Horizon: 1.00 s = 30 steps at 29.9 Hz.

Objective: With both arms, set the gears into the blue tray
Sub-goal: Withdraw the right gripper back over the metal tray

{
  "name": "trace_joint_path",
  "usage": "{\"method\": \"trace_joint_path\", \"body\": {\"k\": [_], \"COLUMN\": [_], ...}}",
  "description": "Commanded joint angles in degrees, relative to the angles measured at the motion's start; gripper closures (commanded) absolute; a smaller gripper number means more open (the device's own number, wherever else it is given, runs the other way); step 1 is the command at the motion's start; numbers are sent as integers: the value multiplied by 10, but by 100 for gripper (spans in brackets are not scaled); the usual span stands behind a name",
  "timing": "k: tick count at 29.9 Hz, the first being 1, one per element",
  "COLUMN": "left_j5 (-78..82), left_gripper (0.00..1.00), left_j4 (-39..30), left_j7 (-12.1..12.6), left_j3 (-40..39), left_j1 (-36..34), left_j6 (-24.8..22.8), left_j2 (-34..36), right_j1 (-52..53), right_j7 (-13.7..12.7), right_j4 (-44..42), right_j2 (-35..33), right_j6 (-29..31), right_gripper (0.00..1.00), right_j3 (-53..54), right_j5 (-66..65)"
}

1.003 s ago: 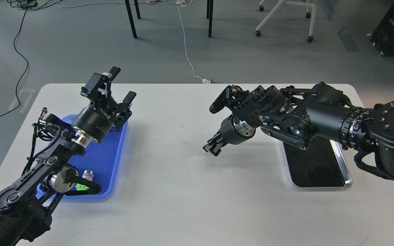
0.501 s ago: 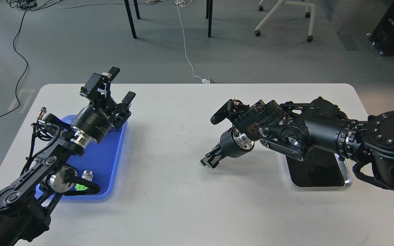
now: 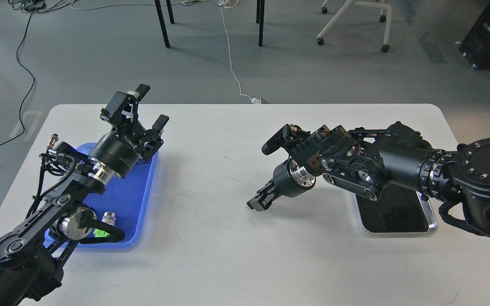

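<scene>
The blue tray (image 3: 139, 199) lies at the table's left, partly covered by my left arm. Raised above the tray's far end, my left gripper (image 3: 152, 106) stands open and holds nothing. My right gripper (image 3: 255, 203) hangs low over the bare middle of the table, pointing down and left, well away from the blue tray. It looks small and dark, so its fingers cannot be told apart. No gears show anywhere in the head view.
A push-button switch (image 3: 105, 225) with a green cap and silver body sits in the blue tray's near end, beside my left arm's elbow. A silver-rimmed black metal tray (image 3: 394, 216) lies at the right, half under my right arm. Chair legs and cables are beyond the table.
My right gripper has dropped lower and shifted slightly left toward the tabletop, the forearm sinking with it. The left arm has barely moved.
</scene>
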Motion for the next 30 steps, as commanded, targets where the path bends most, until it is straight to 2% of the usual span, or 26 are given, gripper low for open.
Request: {"method": "trace_joint_path", "body": {"k": [1,4,6,12,13,15,16,22,24,28,30], "left_j5": [-1,-1,-1,0,2,2,3,24,63,190,264], "left_gripper": [2,2,2,2,2,2,2,2,2,2,2], "left_j4": [0,0,1,2,2,2,2,-3,-5,-5,-5], "left_j7": [-3,-4,-5,-9,-8,-8,-8,-12,-21,-57,-61], "left_j3": [0,0,0,0,2,2,5,19,28,58,84], "left_j1": [0,0,0,0,0,0,0,-1,-4,-17,-34], "left_j6": [0,1,3,6,6,6,4,2,2,2,2], "left_j2": [0,0,1,5,9,9,12,18,17,13,13], "right_j1": [1,4,4,-17,-49,-49,-97,-210,-256,-332,-367], "right_j7": [0,0,0,0,0,0,0,0,0,0,0], "right_j4": [0,-1,0,2,8,8,23,39,50,50,50], "right_j2": [0,0,0,-63,-90,-91,-136,-196,-211,-217,-217], "right_j6": [0,1,0,-4,-4,-4,-4,-3,-2,2,3], "right_gripper": [23,9,6,5,5,5,5,5,5,4,4], "right_j3": [4,16,31,105,152,153,230,370,420,508,549], "right_j5": [32,97,138,204,242,243,302,435,500,598,635]}}
